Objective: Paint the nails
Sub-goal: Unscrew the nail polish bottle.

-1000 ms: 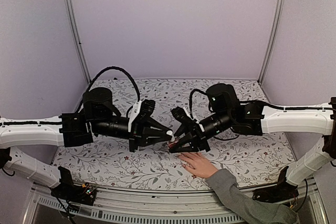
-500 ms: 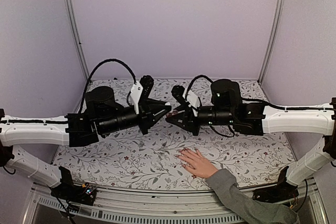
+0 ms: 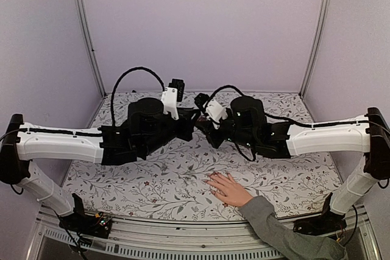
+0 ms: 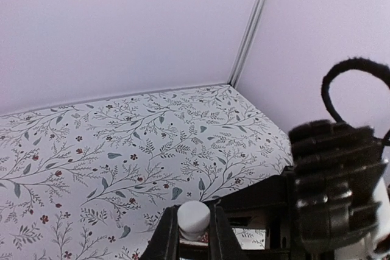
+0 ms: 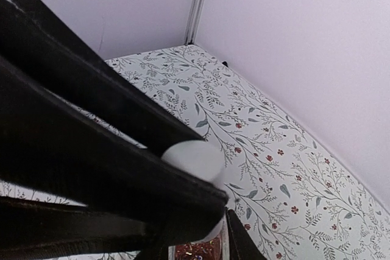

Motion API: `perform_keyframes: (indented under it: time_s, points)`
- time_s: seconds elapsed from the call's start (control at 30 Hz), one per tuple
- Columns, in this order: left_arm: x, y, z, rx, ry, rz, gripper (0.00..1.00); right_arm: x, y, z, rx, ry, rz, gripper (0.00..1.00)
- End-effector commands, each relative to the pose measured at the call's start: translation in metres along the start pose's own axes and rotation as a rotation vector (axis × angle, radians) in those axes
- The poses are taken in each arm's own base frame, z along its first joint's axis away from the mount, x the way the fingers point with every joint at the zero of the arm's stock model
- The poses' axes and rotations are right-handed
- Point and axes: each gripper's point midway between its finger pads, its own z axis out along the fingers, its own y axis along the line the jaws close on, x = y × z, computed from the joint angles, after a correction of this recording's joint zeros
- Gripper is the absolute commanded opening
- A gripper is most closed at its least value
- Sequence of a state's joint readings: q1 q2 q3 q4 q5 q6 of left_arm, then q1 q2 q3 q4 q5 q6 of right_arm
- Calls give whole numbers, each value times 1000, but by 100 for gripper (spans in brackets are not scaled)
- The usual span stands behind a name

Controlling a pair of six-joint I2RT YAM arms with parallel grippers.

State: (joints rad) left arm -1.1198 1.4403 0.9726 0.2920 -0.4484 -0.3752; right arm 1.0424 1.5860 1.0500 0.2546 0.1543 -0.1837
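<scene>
Lilac walls (image 3: 201, 28) close in a floral-patterned worktop (image 3: 152, 187). Above its middle the two arms meet tip to tip, well clear of the surface. The left gripper (image 4: 194, 224) is clamped narrowly on a round white cap (image 4: 194, 214). The right gripper (image 3: 203, 127) is closed on a small bottle (image 5: 198, 251) with reddish, glittery contents, directly beneath that cap. A person's hand (image 3: 230, 190) in a grey sleeve (image 3: 274, 231) lies flat on the worktop near the front edge, fingers spread. Its nails (image 3: 212, 181) are too small to make out and lie apart from both grippers.
</scene>
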Motion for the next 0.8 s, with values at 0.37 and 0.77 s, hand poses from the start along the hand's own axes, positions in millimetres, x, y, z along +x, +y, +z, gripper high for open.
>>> perform_keyframes:
  time_s: [0.37, 0.77]
  points:
    - [20, 13, 5, -181, 55, -89, 11, -52, -14, -1, 134, -165, -19, 0]
    - [-1, 27, -25, -153, 0, -48, 53, -30, -18, -6, 76, -135, 51, 0]
